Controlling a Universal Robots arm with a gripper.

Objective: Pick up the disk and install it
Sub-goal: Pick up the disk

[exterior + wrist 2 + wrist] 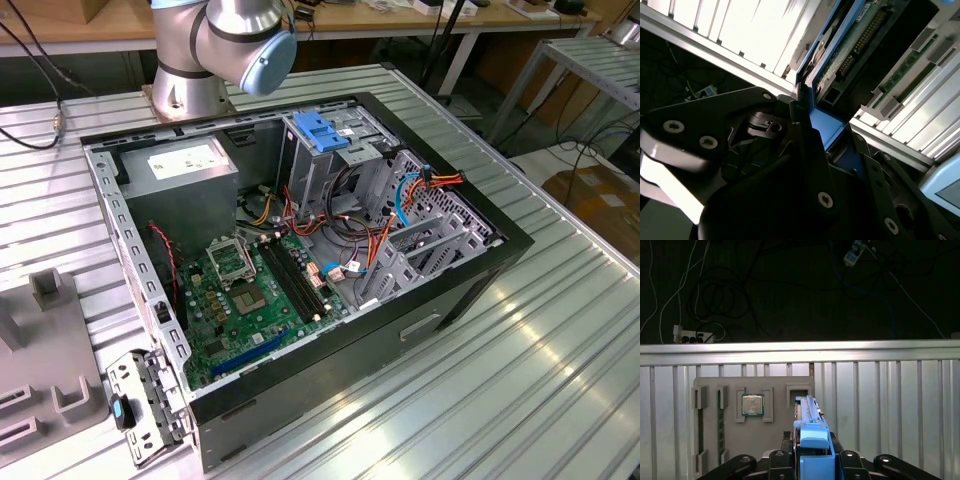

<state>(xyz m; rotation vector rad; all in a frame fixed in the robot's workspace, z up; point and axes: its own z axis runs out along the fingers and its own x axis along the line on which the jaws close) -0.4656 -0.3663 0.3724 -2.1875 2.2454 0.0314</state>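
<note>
The silver-grey metal disk with blue plastic rails [810,415] was noted standing on edge over a slot of the flat grey plastic fixture tray [730,385], well apart from the open black computer case [480,260] it was meant for. The black linkage claw [812,450] was seen drawn narrow onto the disk's near end, with its fingers [802,145] close against either side and the blue rail between them. This hold was judged to keep the thin slab from twisting. In the second wrist view the green circuit board and connector pins of the disk [850,45] were recorded exposed beside the claw. Whether the far end sat in the slot or hung just clear of it could not be told. The edge-on stance was judged to be the tray's purpose, offering both sides to the fingers. A square processor chip [752,405] and a green memory stick [719,415] were held in recesses of the same tray, presumably so each part had a known spot. The tray lay on the ribbed aluminium counter [520,380], toward the exterior view's left of the case. Inside the case the grey metal drive cage with a blue plastic latch [325,150] stood upright, and the disk was not yet installed there.
</note>
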